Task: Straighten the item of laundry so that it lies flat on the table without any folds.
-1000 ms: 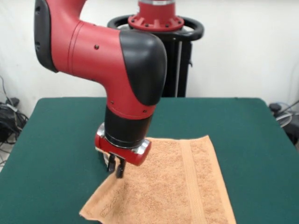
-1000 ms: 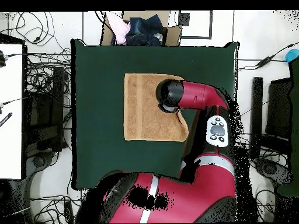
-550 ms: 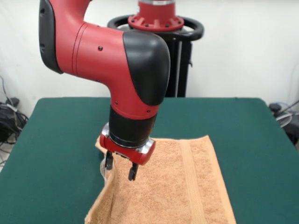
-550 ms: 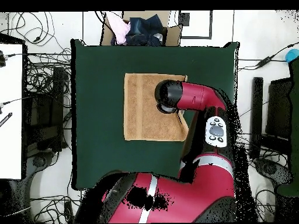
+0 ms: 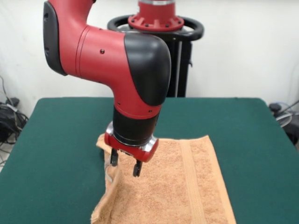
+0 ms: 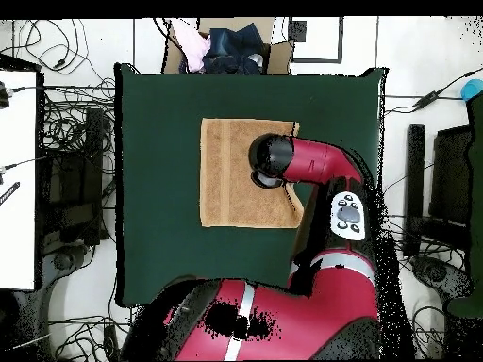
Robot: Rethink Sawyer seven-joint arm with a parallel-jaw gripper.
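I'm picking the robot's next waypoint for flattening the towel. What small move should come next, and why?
Probably lower the open gripper onto the raised fold along the towel's edge just beside it, and close on it. In the front view the fingers stand apart above the cloth holding nothing, and that side is bunched up off the table, while the rest lies flat.

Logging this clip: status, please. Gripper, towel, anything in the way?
Gripper open, empty, just above towel. Towel mostly flat on table; the edge beside the gripper is bunched and raised. Nothing else on the table.
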